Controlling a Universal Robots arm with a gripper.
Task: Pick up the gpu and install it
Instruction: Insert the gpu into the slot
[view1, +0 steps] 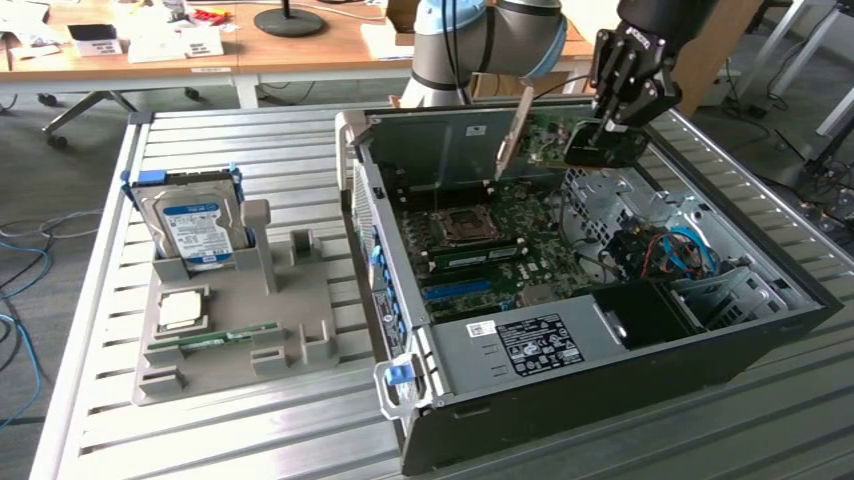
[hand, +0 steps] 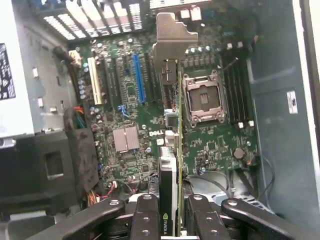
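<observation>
Above the open computer case (view1: 747, 330), gripper (view1: 607, 140) closed narrow on the gpu (view1: 547, 135), pinching one end of the card. Card tilted, silvery bracket (view1: 514, 130) toward the case's rear wall, lifted over the motherboard (view1: 494, 240) and not seated in any slot.

From the wrist view: gripper (hand: 170, 210) with fingers (hand: 145, 215) pressed on both faces of the gpu (hand: 169, 165), card seen edge-on, green logo on its near end, bracket (hand: 172, 35) at the far end. Below it, the motherboard (hand: 135, 110), a blue slot (hand: 138, 77) and the bare CPU socket (hand: 202, 97) just beside the card's line.

From the exterior view: CPU socket (view1: 463, 225) mid-board, blue cables (view1: 681, 250) toward the exterior view's right. Well apart, on the exterior view's left, a grey fixture (view1: 287, 300) holding an upright hard drive (view1: 196, 225) with a blue label, and a green RAM stick (view1: 220, 340) lying low in its groove. Case and fixture both resting on a slatted metal table (view1: 200, 440). Behind, the arm's base (view1: 467, 40) and wooden desks (view1: 307, 50); loose cables on the floor (view1: 20, 250).
</observation>
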